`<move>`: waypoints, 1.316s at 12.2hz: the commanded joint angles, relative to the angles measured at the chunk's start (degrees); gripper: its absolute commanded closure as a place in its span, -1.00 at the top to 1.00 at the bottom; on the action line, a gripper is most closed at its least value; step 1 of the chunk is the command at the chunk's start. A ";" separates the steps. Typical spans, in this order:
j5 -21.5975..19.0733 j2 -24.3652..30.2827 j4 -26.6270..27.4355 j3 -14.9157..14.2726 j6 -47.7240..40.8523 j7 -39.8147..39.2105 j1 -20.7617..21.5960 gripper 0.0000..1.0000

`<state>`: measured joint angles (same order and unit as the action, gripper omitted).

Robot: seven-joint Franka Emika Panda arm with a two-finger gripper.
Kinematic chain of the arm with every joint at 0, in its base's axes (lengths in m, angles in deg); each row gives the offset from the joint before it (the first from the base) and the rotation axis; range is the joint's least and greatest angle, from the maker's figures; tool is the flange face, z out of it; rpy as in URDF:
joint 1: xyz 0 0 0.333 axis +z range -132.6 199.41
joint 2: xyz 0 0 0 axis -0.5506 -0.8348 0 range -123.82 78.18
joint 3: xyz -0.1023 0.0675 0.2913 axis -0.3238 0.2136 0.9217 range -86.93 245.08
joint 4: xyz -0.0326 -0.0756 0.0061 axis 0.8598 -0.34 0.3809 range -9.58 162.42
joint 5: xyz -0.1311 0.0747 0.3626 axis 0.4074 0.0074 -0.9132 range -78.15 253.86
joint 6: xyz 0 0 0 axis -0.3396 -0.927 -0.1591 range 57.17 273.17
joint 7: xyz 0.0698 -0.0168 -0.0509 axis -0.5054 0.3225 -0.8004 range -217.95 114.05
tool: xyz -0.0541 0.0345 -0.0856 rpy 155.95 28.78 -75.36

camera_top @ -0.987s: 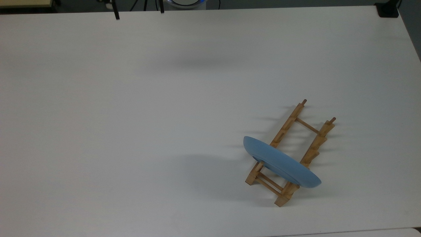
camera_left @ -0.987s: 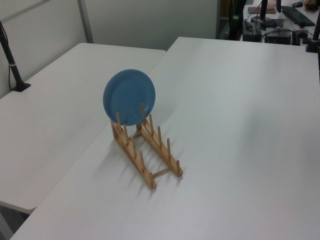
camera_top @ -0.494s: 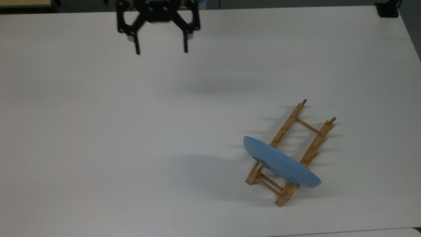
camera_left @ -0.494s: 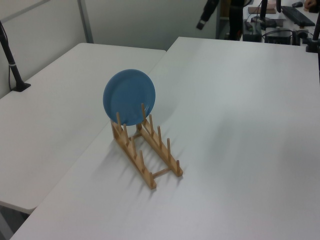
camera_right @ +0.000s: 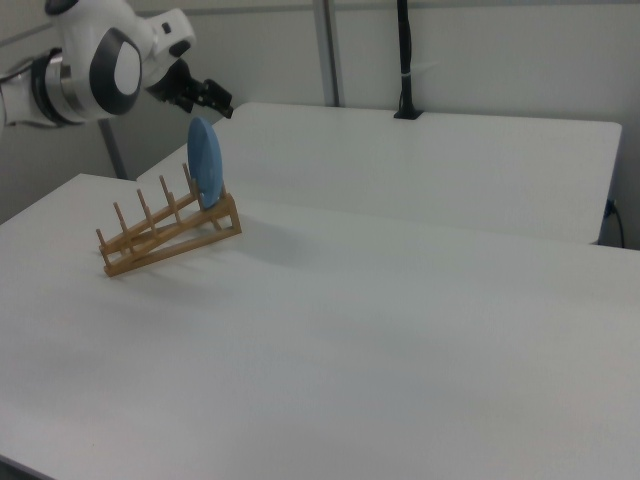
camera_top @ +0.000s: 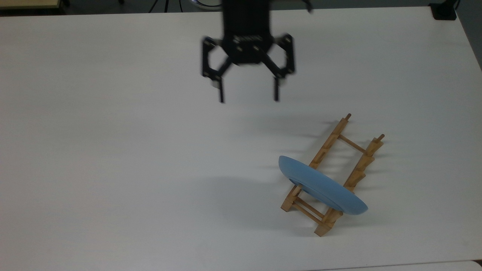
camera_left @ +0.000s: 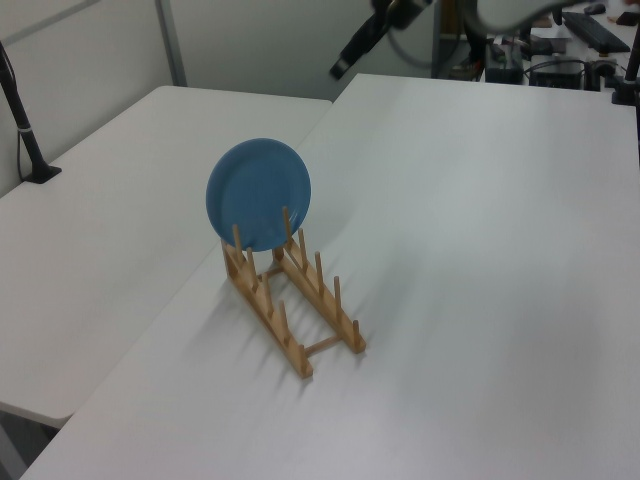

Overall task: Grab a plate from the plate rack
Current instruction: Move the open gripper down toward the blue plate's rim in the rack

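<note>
The light-blue plate (camera_top: 322,186) stands on edge in the end slots of the wooden plate rack (camera_top: 328,144), at the top view's lower right. In the left view the plate (camera_left: 258,193) faces the camera at the rack's (camera_left: 300,315) far end; in the right view the plate (camera_right: 205,162) shows edge-on at the rack's (camera_right: 160,235) right end. My gripper (camera_top: 249,100) hangs above the table, up and left of the rack in the top view. It is open, fingers wide apart and empty. It is also seen as the gripper (camera_left: 342,66) and the gripper (camera_right: 215,100), apart from the plate.
The rack sits on a white table (camera_top: 113,150). A second white table (camera_left: 110,200) adjoins it, with a black post (camera_left: 25,130) on it. A black block (camera_top: 444,11) sits at the top view's upper right corner. The white arm (camera_right: 95,60) reaches in from the right view's left.
My gripper has come in from the top view's upper edge, moving down and to the right towards the rack, still open. Plate and rack have not moved.
</note>
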<state>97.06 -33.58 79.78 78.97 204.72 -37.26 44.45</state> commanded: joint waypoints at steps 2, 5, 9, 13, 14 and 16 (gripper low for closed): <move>16.60 -6.37 -2.04 -0.60 5.94 18.40 3.71 0.87; 25.22 -10.24 -4.93 -0.60 7.08 27.91 4.07 0.84; 32.35 -13.84 -7.48 -0.60 7.09 35.13 4.95 0.87; 33.86 -16.22 -9.51 -0.60 7.09 36.37 5.13 0.87; 34.03 -16.49 -9.51 -0.60 7.09 36.37 5.48 0.85; 35.08 -17.28 -9.60 -0.60 7.09 36.46 5.57 0.72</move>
<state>129.63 -49.58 71.20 79.03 210.95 -2.86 49.08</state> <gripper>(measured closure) 0.079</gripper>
